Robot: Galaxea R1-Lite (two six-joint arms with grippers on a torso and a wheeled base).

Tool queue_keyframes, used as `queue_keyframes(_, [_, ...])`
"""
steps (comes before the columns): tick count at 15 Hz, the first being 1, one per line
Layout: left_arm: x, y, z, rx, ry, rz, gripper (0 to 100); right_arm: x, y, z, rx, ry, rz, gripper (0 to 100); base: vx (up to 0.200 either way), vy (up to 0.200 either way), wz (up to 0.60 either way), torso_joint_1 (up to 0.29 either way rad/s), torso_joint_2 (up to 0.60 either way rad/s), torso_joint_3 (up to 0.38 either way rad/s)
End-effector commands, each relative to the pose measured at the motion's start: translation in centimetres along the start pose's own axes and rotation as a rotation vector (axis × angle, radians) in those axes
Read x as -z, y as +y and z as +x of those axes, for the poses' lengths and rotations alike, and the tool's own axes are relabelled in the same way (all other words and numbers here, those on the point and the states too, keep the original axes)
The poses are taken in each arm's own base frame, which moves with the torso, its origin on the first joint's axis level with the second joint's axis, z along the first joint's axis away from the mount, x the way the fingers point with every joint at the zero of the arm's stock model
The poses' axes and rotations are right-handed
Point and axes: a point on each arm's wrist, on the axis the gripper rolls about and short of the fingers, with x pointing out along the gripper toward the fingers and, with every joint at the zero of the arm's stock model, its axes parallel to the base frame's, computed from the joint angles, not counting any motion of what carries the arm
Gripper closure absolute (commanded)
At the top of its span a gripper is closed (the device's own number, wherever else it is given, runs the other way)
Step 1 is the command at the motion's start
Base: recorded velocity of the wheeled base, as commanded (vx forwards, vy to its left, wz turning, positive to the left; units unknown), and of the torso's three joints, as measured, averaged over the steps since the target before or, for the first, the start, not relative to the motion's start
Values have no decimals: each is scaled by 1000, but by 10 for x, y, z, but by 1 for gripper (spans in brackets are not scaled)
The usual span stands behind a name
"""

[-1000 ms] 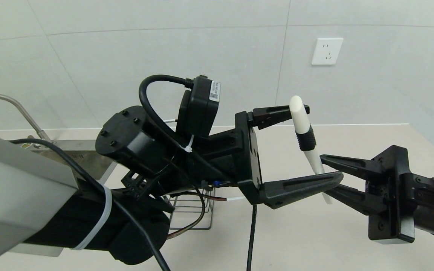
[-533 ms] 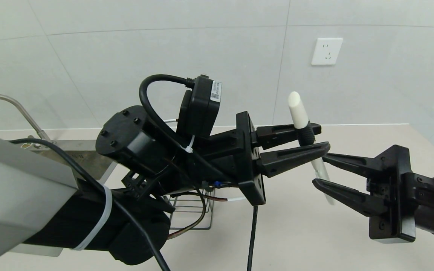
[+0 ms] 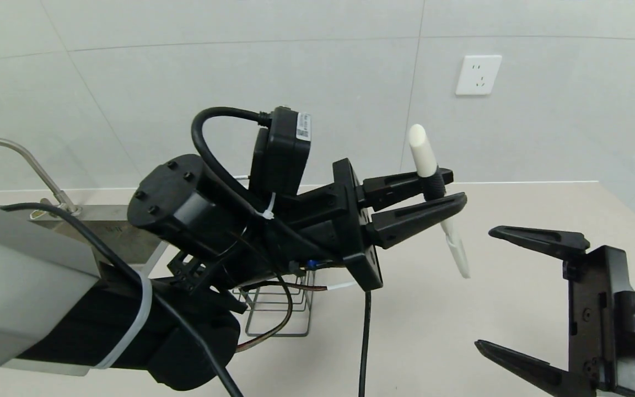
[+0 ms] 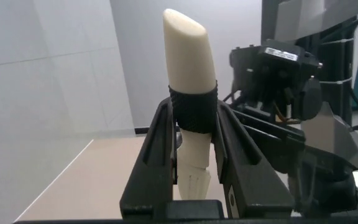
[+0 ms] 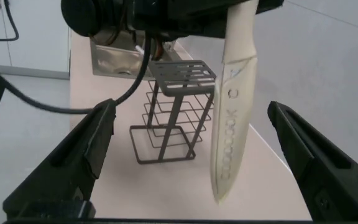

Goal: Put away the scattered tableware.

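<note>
A white knife [image 3: 422, 149] with a black band around its handle stands nearly upright in the air, blade [image 3: 457, 248] pointing down. My left gripper [image 3: 456, 186] is shut on the black band; in the left wrist view the knife [image 4: 190, 62] sits clamped in the left gripper [image 4: 192, 111]. My right gripper [image 3: 487, 288] hangs open, low and to the right, apart from the knife. From the right wrist view, the white blade [image 5: 232, 118] hangs beyond the open right gripper [image 5: 191, 118], touching neither finger.
A wire rack [image 3: 276, 309] stands on the beige counter [image 3: 461, 331] beneath the left arm, also seen as the wire rack [image 5: 173, 112]. A steel sink [image 3: 113, 231] with a curved faucet [image 3: 20, 157] lies at the left. A wall outlet [image 3: 478, 74] is behind.
The left gripper closed on the knife's black band. The right gripper let go of the blade, opened wide and drew back down and to the right. The knife rose slightly leftward.
</note>
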Motion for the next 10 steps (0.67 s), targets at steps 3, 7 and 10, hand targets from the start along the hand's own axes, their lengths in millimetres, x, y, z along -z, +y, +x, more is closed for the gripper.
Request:
queue_keyframes(3, [-22,2,-24,-57,14,26,100,-17,2,-35,111,-5,-71,0,0,0,0,0,0,0])
queue_keyframes(7, [-36,-3,-58,-139,128,59,100,-33,15,-82,307,35,-182,100,0,0,0,0,0,0])
queue_keyframes(10, [-46,-8,-70,-165,169,76,100,-47,32,-105,420,38,-284,100,0,0,0,0,0,0])
